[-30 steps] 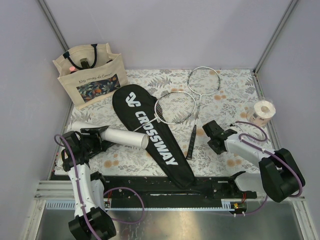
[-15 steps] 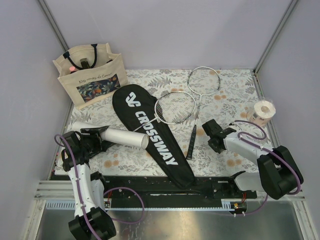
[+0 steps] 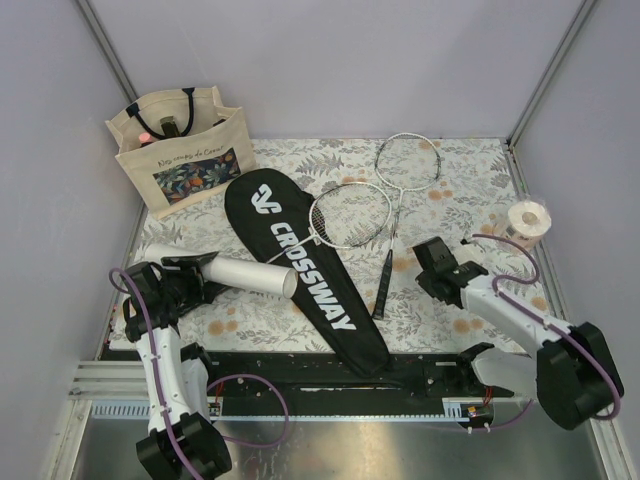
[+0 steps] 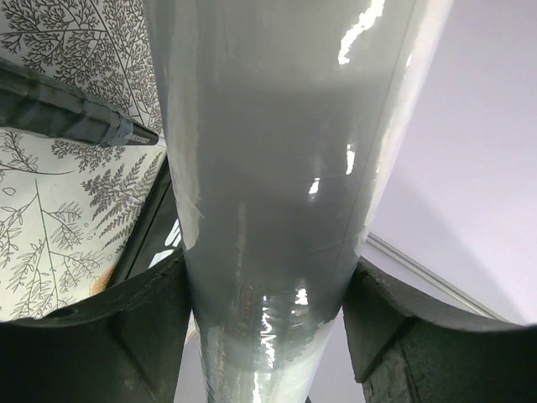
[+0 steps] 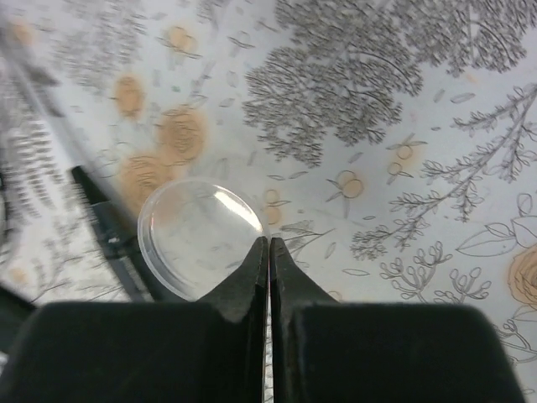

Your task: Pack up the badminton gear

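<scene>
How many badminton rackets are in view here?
2. One racket lies farthest back, its handle pointing toward the arms; the other racket lies nearer, against the CROSSWAY cover. No others seem hidden.

Pale lilac walls (image 3: 330,60), grey metal corner posts (image 3: 107,50). Table under floral-print cloth (image 3: 470,170). Light even, diffuse.

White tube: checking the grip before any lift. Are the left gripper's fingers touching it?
Touching. The left wrist view shows the white tube wedged between the fingers of the left gripper, both flush against its sides.
</scene>
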You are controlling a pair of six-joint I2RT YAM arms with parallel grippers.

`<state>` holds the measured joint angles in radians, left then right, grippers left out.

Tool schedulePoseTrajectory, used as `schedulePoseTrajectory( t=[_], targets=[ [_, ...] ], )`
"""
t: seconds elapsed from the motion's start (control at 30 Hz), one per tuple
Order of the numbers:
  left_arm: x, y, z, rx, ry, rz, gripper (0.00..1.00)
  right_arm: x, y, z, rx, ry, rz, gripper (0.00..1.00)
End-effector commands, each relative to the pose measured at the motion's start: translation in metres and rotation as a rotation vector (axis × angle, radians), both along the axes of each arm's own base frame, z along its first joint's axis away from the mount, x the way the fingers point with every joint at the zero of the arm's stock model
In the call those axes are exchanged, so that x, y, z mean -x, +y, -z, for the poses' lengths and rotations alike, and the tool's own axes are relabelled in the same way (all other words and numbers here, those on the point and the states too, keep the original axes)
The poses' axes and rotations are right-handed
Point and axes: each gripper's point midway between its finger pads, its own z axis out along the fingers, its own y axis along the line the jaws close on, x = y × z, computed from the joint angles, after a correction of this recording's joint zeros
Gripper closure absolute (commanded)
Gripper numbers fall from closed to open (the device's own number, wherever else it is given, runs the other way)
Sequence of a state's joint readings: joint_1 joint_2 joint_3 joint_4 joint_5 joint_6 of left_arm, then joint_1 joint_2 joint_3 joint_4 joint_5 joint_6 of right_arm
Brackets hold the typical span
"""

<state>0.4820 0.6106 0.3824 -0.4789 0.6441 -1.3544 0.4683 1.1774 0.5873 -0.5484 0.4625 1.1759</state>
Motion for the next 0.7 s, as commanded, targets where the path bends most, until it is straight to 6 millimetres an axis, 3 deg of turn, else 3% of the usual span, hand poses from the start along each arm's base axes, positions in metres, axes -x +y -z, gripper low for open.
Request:
schedulePoseTrajectory(
  t=[0.0, 0.17, 0.27, 0.33, 0.67],
  targets=[
    [-0.004, -0.002, -0.017, 0.005, -0.047, 0.018, 0.49, -0.023, -0.001, -0.046, 0.007, -0.209, -0.074, 1.0],
    [-0.005, -0.001, -0.019, 0.008, -0.05, 0.007, 0.49, -0.038, 0.023, -0.109, -0.053, -0.5, -0.286, 1.0],
    [-0.005, -0.002, -0.02, 0.015, -0.049, 0.008, 0.49, -0.032, 0.072, -0.154, -0.167, -0.767, -0.6, 1.0],
    [-0.005, -0.001, -0.02, 0.017, -0.048, 0.005, 0.49, -0.017, 0.094, -0.175, -0.248, -0.909, -0.744, 1.0],
    [-0.005, -0.005, -0.025, 0.047, -0.043, 0.016, 0.49, 0.04, 0.153, -0.207, -0.499, -1.176, -1.171, 1.0]
  ],
)
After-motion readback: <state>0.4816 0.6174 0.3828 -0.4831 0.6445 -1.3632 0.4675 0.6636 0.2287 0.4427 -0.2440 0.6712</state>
